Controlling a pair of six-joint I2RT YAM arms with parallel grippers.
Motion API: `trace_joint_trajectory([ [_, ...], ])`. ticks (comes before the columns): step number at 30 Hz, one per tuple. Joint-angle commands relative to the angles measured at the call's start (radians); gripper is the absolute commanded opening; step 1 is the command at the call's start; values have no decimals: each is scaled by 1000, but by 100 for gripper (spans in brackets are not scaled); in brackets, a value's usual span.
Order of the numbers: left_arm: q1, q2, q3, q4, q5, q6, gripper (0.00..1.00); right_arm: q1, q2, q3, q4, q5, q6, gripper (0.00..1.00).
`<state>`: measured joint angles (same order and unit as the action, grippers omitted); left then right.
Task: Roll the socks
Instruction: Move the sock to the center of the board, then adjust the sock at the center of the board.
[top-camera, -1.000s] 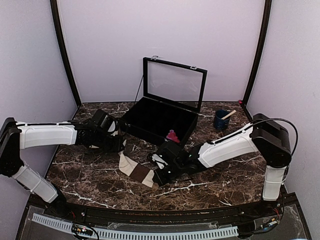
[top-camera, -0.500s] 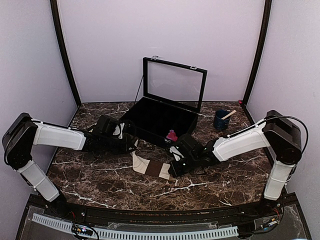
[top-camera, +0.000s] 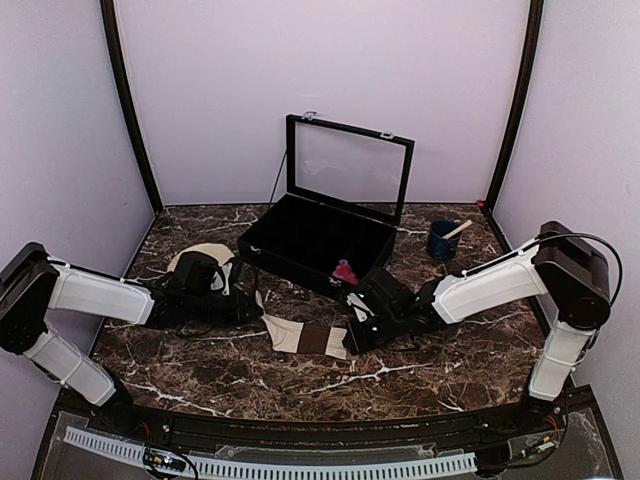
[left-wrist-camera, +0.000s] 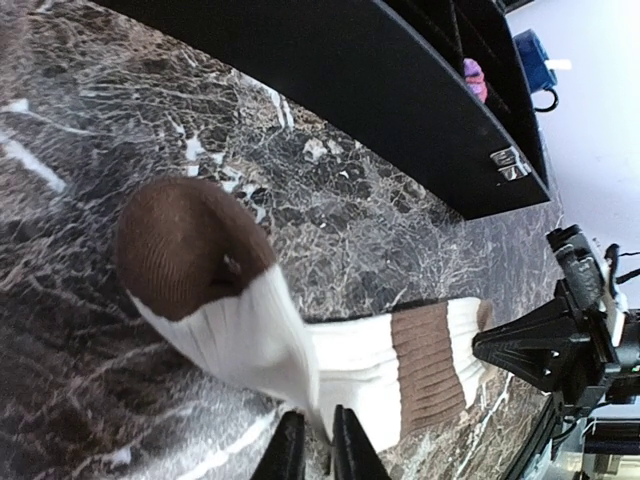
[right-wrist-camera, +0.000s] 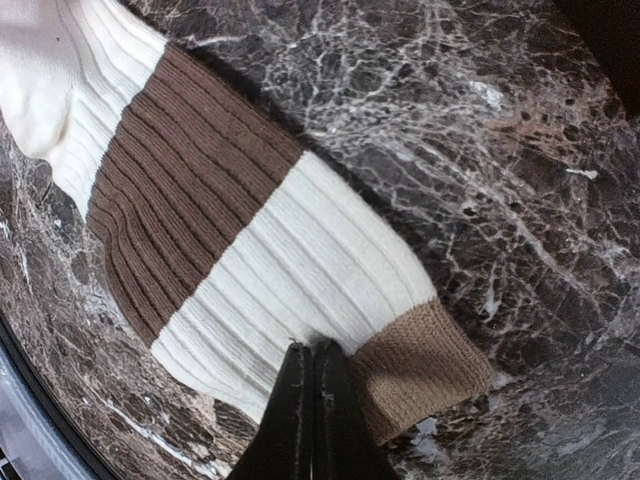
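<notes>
Since a second ago the cream sock (top-camera: 305, 337) has been drawn out flat and carried right, and the left arm has been pulled back, uncovering a plate (top-camera: 195, 254). On the marble table (top-camera: 430, 370) a black box (top-camera: 320, 235) is stood open at the far middle, and the pink sock (top-camera: 345, 271) is seen bunched inside it. The cream sock is laid just near of the box, stretched between both grippers, seemingly to keep it taut for rolling. The right gripper (right-wrist-camera: 312, 385) is pinched tight on the sock beside its brown cuff. The left gripper (left-wrist-camera: 318, 450) is seen with fingers a sliver apart around the sock's edge; whether that edge is gripped cannot be told. The plate is half hidden by the arm, and a light wooden stick is held in the blue cup (top-camera: 442, 240) at far right.
</notes>
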<state>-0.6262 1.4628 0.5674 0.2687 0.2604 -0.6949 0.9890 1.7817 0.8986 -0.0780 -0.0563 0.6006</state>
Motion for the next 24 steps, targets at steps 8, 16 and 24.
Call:
trace_joint_trajectory([
  [8,-41,-173,-127,-38,-92,-110,20,-13,81,-31,-223,2,5,0],
  [16,-56,-222,-79,-107,-147,-91,31,-13,86,-44,-226,-18,-4,0],
  [24,-55,-109,195,-382,-250,15,51,-13,81,-71,-204,-31,0,0],
])
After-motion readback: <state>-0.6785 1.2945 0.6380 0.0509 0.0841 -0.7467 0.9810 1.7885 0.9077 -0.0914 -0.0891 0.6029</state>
